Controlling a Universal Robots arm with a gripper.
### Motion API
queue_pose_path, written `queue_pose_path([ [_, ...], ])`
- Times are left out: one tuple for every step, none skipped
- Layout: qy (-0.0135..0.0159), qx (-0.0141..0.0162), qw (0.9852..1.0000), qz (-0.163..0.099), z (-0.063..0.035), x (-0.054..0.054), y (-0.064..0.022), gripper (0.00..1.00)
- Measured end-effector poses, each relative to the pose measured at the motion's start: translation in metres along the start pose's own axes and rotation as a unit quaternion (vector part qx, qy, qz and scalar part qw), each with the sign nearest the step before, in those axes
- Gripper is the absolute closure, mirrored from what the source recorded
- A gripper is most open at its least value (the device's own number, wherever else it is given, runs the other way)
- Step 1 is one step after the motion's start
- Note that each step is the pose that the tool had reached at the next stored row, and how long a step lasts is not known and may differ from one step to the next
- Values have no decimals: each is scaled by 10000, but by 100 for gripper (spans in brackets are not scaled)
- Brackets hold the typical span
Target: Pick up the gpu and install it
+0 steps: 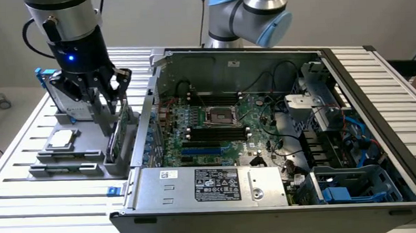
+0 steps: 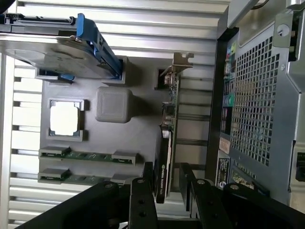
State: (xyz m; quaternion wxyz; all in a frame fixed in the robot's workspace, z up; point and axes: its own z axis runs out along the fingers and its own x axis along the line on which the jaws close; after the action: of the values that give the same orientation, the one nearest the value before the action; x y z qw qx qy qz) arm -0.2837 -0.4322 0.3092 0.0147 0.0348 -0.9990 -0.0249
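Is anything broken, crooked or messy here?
No, nothing stands out. The gpu stands upright in its slot of the gray holder, with the open gripper straddling it. The hard drive, processor chip and memory sticks sit tidily in their own pockets. The computer case lies open on its side, nothing spilled.

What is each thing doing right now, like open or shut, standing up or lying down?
gpu: standing on edge in the grey holder
gripper: open, one finger on each side of the gpu
hard drive: standing upright in the holder
processor chip: lying flat in its pocket
memory sticks: standing on edge in their slots
computer case: side open, board showing
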Motion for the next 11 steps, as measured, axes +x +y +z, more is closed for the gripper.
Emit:
queue_pose_path([
  [2, 1, 10000, -31, 18, -1, -1, 64],
  [3, 1, 10000, -50, 36, -3, -2, 64],
  [3, 1, 10000, -57, 54, -7, -4, 64],
  [3, 2, 10000, -58, 72, -15, -5, 64],
  [3, 1, 10000, -57, 89, -27, -6, 64],
  [4, 2, 10000, -57, 106, -43, -9, 64],
  [4, 2, 10000, -57, 124, -60, -11, 64],
  [2, 1, 10000, -57, 143, -72, -13, 64],
  [3, 1, 10000, -57, 161, -77, -15, 64],
  [3, 1, 10000, -57, 180, -78, -15, 64],
  [3, 2, 10000, -57, 198, -79, -16, 64],
])
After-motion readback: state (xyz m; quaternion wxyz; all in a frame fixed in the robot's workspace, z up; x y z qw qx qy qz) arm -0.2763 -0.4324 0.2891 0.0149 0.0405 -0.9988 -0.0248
